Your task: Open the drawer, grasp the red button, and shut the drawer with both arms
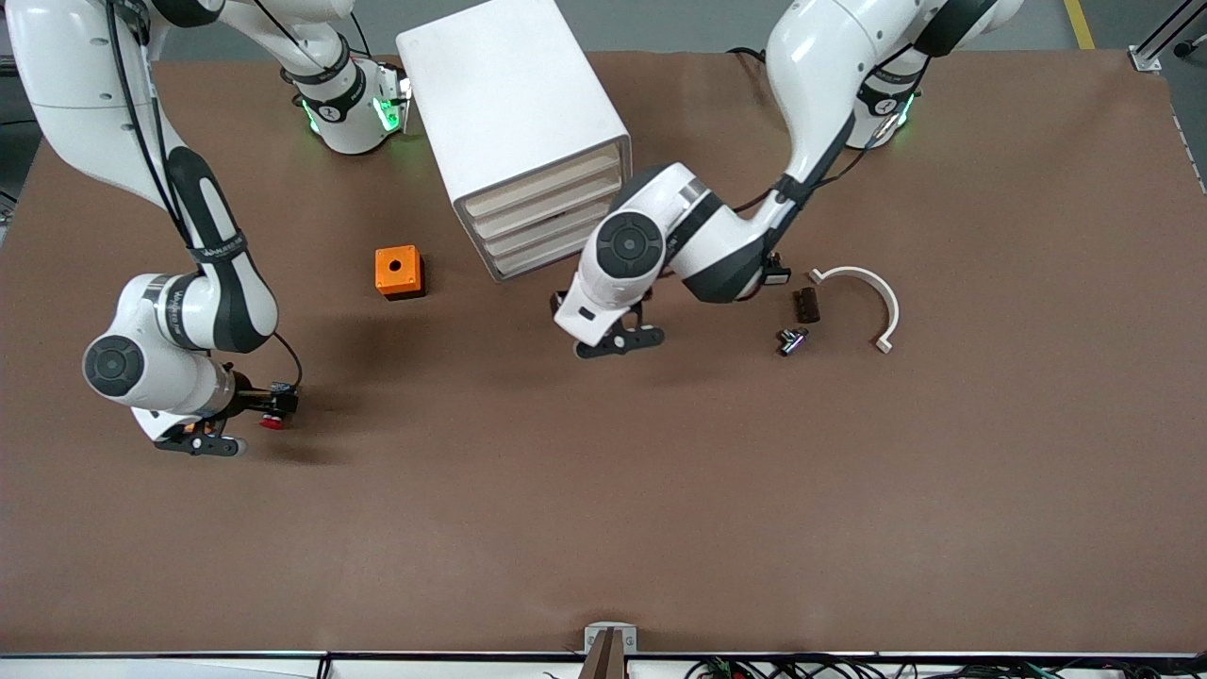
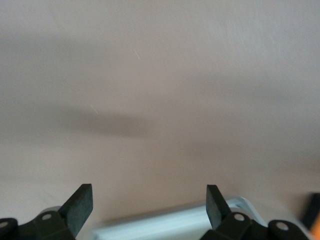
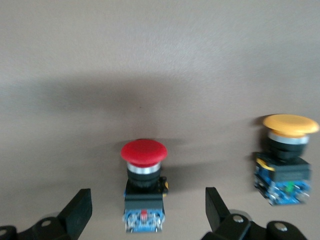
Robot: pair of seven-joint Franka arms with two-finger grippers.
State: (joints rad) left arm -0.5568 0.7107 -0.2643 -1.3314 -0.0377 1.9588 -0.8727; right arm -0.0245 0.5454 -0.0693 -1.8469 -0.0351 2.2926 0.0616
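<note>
Right pincer: open, empty, straddling the red-capped button on the table. Left pincer: open, empty, in front of the closed drawer.

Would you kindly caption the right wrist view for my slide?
Open right gripper over the brown table, flanking the red-capped button; a yellow-capped button lies beside it.

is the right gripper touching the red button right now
Apart. In the right wrist view the red button lies on the table between the right gripper's open fingers, with bare table visible on each side of its body.
</note>
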